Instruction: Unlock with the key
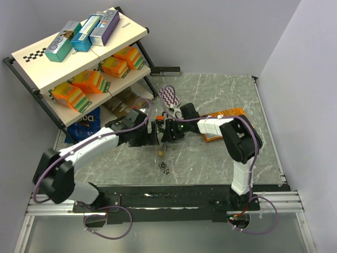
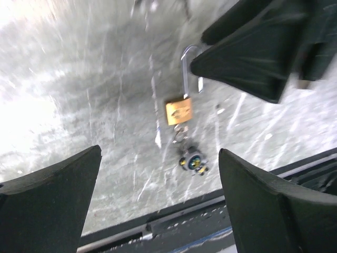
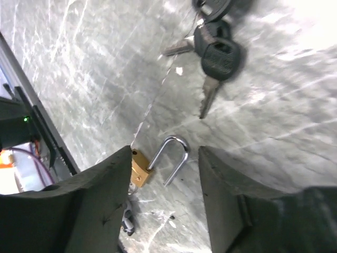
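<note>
A small brass padlock (image 1: 159,152) lies flat on the marble table, between and just in front of both grippers. Its steel shackle (image 3: 174,156) stands sprung open, one leg free of the brass body (image 3: 139,167). In the left wrist view the padlock (image 2: 179,110) has a ring and a small key fob (image 2: 192,159) at its bottom end. Spare keys with black heads (image 3: 218,52) lie beyond it. My left gripper (image 2: 158,203) is open and empty above the table. My right gripper (image 3: 164,195) is open, its fingers either side of the shackle, not touching it.
A tilted shelf rack (image 1: 79,58) with boxes and orange packets stands at the back left. A snack bag (image 1: 84,124) lies under it. An orange packet (image 1: 224,118) lies behind the right arm. The table's front rail (image 2: 174,221) is close below.
</note>
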{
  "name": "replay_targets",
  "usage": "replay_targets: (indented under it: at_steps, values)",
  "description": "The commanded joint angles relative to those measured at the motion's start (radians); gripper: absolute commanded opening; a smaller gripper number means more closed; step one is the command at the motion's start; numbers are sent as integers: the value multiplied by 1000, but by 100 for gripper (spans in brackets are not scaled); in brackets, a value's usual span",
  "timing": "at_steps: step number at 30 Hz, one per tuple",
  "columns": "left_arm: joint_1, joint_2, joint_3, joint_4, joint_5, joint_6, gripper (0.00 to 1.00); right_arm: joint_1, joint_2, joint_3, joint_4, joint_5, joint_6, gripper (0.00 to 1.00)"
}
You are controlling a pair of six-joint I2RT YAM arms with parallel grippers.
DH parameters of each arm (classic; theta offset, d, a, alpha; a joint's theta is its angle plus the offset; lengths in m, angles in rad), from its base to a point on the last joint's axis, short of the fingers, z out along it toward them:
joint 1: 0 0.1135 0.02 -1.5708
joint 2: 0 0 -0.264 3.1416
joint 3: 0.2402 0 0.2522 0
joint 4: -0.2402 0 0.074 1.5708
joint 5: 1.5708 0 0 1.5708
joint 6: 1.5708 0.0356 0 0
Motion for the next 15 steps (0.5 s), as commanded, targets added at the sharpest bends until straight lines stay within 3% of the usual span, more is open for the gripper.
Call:
replay_targets:
  at_steps: [1, 6, 15]
  values:
    - [10, -109, -29, 70, -96, -19, 96, -40, -44, -30, -45, 136, -53, 63]
    - [41, -233, -59, 136, -150, -70, 96, -97, -145, -67, -1, 115, -38, 70]
    - [59, -402, -39, 230, -292, -78, 96, -193, -387, -101, -56, 132, -70, 72]
